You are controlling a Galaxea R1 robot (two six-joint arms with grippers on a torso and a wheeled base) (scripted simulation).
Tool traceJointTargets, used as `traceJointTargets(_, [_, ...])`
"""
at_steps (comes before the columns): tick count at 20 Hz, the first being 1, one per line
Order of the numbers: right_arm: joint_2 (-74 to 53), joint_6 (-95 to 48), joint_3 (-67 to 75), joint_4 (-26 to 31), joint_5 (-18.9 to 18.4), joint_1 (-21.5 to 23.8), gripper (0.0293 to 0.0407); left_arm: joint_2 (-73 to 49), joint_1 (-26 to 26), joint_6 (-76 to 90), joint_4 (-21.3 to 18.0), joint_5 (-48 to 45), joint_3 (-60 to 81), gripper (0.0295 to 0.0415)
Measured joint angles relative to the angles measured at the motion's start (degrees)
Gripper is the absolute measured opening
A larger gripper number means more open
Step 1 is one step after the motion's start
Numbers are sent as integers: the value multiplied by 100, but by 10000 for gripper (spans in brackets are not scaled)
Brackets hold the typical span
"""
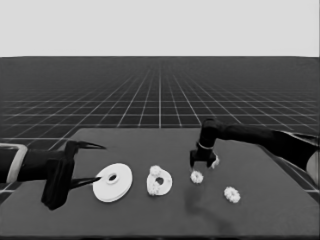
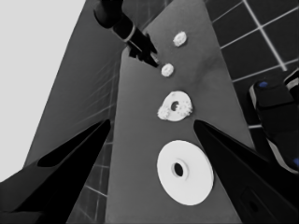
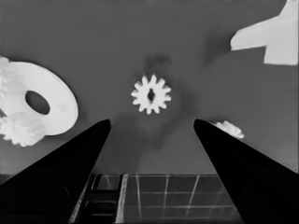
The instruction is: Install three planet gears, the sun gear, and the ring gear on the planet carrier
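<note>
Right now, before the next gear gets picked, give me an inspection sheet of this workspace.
Surface: dark table, flat.
Job's things: larger round part lies flat at the left, bare. Smaller round part lies beside it, with what look like two gears on its rim. Loose gear lies under the right pincer. Second loose gear lies farther right.
Clutter: thin white piece just behind the right pincer.
Grippers: right pincer open, above the loose gear, not touching it. Left pincer open, parked at the table's left end, holding nothing.
Cables: nothing seen.
Surroundings: grid floor; dark machinery with blue lights off the table.
</note>
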Motion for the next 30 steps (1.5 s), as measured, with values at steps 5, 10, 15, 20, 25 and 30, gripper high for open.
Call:
traceJointTargets(5, [302, -326, -782, -866, 570, -1047, 385, 0, 0, 0, 0, 0, 0, 385])
traceJointTargets(10, [335, -360, -866, -915, 621, -1106, 385, 0, 0, 0, 0, 0, 0, 385])
traceJointTargets(15, [337, -362, -871, -920, 624, -1107, 312, 0, 0, 0, 0, 0, 0, 385])
traceJointTargets(20, [337, -362, -871, -920, 624, -1107, 312, 0, 0, 0, 0, 0, 0, 385])
traceJointTargets(25, [33, -8, -80, -68, 33, -81, 312, 0, 0, 0, 0, 0, 0, 385])
traceJointTargets(30, [29, -5, -69, 5, 1, -8, 312, 0, 0, 0, 0, 0, 0, 385])
